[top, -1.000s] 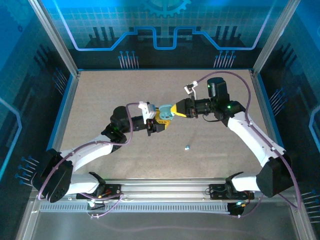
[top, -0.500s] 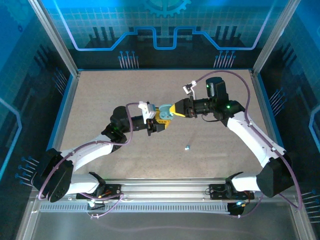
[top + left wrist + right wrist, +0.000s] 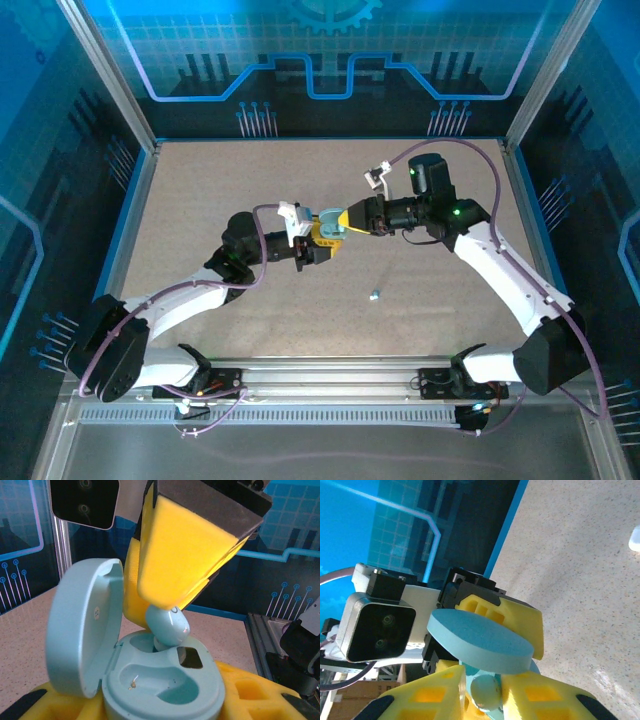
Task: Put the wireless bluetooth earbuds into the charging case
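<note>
A light blue charging case with its lid swung open sits between the yellow pads of my left gripper, which is shut on it above the table's middle. My right gripper meets the case from the right. Its yellow pads stand part open around a light blue earbud, which is tilted with its tip in the far slot. The near slot lies bare. From the right wrist the earbud shows between the pads of the right gripper, under the lid.
A second small light blue earbud lies loose on the speckled tabletop, in front of and right of the grippers; the right wrist view catches it at its edge. Metal frame posts and blue walls ring the table.
The right gripper has barely moved. The left arm and case have stayed put.
</note>
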{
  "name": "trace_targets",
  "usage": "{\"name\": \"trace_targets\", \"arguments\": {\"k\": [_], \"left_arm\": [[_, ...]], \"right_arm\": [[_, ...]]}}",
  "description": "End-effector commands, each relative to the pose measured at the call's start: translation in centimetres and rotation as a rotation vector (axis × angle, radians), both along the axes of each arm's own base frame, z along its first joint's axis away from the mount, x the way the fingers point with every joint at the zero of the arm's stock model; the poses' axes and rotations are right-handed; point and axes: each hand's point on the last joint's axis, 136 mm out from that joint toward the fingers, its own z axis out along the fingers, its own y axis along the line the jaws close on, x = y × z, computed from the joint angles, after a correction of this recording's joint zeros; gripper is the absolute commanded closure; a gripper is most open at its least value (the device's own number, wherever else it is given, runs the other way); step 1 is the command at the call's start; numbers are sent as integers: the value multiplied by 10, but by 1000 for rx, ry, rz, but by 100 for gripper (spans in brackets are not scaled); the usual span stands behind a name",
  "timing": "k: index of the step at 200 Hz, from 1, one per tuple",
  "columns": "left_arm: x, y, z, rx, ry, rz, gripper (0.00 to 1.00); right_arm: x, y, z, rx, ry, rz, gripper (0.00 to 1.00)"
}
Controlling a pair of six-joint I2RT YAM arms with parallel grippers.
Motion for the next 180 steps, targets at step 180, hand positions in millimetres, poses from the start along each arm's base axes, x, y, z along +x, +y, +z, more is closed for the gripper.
{"name": "trace_targets", "arguments": {"k": [180], "left_arm": [[-2, -2, 20, -28, -79, -7, 66]], "right_arm": [[-14, -21, 25, -107, -117, -85, 47]]}}
